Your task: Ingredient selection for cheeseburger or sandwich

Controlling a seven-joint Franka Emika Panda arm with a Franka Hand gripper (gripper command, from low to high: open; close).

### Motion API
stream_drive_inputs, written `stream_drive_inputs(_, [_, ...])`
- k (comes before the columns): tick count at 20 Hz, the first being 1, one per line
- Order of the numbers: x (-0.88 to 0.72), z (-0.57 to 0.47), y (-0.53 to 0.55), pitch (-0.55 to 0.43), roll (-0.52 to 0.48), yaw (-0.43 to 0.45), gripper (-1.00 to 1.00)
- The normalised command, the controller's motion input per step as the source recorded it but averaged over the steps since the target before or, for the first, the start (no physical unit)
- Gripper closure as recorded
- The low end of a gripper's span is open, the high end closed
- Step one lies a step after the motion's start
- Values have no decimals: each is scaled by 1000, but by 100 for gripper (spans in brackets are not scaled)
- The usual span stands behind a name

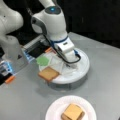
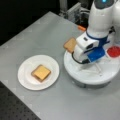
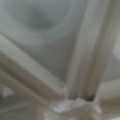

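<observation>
On the white paper plate [image 1: 53,108] [image 2: 24,75] lies the sandwich stack [image 1: 73,112] [image 2: 41,72], a brown bread square with a yellow cheese square on top. A second tan bread square [image 1: 48,74] [image 2: 70,45] rests on the edge of the round white divided tray [image 1: 84,68] [image 2: 95,80], partly overhanging it. My gripper [image 1: 71,64] [image 2: 84,60] is lowered into the middle of the tray, apart from that bread. The hand hides its fingers in both front views. The wrist view shows only the tray's white ribs [image 3: 82,55] from very close.
A green leaf-like piece [image 1: 43,60] lies in a tray section beside the bread. A red round disc [image 2: 113,51] sits in another section at a front view's right. The arm's base [image 1: 12,52] and orange-tipped fixtures [image 1: 10,79] stand at a front view's left.
</observation>
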Motion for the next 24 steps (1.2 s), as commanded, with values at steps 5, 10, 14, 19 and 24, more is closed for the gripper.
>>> stream_drive_inputs(5, [-143, -107, 112, -42, 54, 54, -100])
stream_drive_inputs(10, [-281, -149, 157, -39, 17, -126, -100])
stream_drive_inputs(14, [-293, -157, 170, -47, -2, -100, -100])
stream_drive_inputs(19, [-268, -166, 147, -53, -14, -10, -100])
stream_drive_inputs(24, [-250, -132, 133, -58, -24, 11, -100])
